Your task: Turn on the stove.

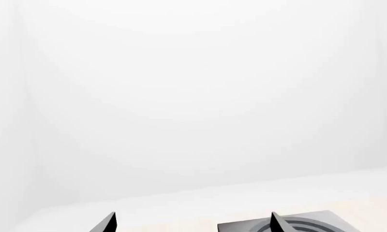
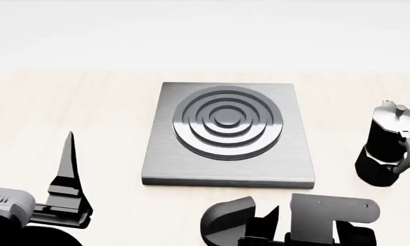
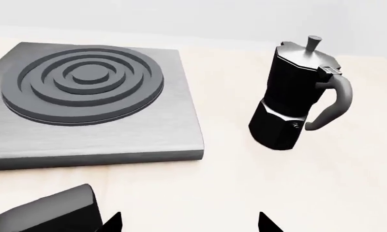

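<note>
- your flat square grey metal stove slab (image 2: 229, 154), with its raised dark concentric-ring burner (image 2: 227, 122), lies flat on the pale wooden table (image 2: 68, 102), in the middle of the head view and ahead of both arms.
- the stove's dark rounded knob can be made out at the slab's front edge.
- the black faceted moka pot (image 2: 388, 148) stands upright on the table to the slab's right, near it but apart, with its grey curved handle (image 3: 332, 104) turned away from the slab.
- your left gripper (image 1: 192, 223) sits low at the head view's left, short of the slab's near left corner; the left wrist view shows two dark fingertips (image 1: 106, 223) spread wide with nothing between them, and a corner of the slab just past one tip.
- your right gripper (image 3: 188, 223) sits at the near edge of the table, in front of the slab's front edge; in the right wrist view its two fingertips (image 3: 112, 223) stand well apart and hold nothing, over bare tabletop between slab and pot.
- the dark rounded shape (image 3: 48, 212) beside the right fingertips is the stove's knob.
</note>
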Motion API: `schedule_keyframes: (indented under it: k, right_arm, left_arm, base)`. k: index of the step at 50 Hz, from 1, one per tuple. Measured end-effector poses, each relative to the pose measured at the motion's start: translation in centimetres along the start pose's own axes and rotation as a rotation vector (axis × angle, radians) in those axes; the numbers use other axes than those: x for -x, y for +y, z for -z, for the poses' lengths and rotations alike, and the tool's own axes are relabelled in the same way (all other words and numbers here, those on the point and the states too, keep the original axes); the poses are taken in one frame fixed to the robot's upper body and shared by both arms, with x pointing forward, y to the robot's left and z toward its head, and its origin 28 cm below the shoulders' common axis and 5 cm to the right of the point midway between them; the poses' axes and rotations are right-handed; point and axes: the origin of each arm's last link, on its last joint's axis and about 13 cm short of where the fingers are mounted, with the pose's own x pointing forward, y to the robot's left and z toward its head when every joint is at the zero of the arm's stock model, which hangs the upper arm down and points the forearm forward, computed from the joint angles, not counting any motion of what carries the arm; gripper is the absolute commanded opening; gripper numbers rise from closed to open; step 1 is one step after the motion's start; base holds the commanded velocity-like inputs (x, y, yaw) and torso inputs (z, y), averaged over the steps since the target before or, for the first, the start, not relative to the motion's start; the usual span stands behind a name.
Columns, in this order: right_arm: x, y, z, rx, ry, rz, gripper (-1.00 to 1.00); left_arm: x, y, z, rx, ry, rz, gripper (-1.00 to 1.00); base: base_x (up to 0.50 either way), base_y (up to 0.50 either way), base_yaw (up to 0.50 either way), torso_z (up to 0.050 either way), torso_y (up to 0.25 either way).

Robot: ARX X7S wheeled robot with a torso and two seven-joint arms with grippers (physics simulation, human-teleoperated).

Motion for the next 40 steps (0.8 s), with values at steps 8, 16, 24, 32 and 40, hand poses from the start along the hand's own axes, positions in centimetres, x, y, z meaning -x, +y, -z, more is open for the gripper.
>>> schedule_keyframes:
  k: [8,16,24,32,40]
  right_arm:
    - [0.4,0.0,-0.5,0.014,-0.022,0.001,1.00]
    - [1.0,0.1,-1.0,0.024,-0.046,0.000,1.00]
    - [1.6,0.1,-1.6,0.033,-0.075,-0.004,1.00]
    - [2.2,0.2,-2.2,0.046,-0.109,-0.009,1.00]
    - [2.7,0.3,-2.8,0.059,-0.138,-0.012,1.00]
  left_arm:
    - [0.0,0.0,0.0,0.000,0.000,0.001,1.00]
    - [0.0,0.0,0.0,0.001,0.001,0.000,1.00]
    - [0.0,0.0,0.0,0.003,0.002,0.001,1.00]
    - [0.0,0.0,0.0,0.004,0.003,0.002,1.00]
    - [-0.1,0.0,0.0,0.005,0.003,0.002,1.00]
  base:
    - [0.00,0.00,0.00,0.000,0.000]
    - [0.00,0.00,0.00,0.000,0.000]
    - [0.00,0.00,0.00,0.000,0.000]
    - [0.00,0.00,0.00,0.000,0.000]
    - [0.00,0.00,0.00,0.000,0.000]
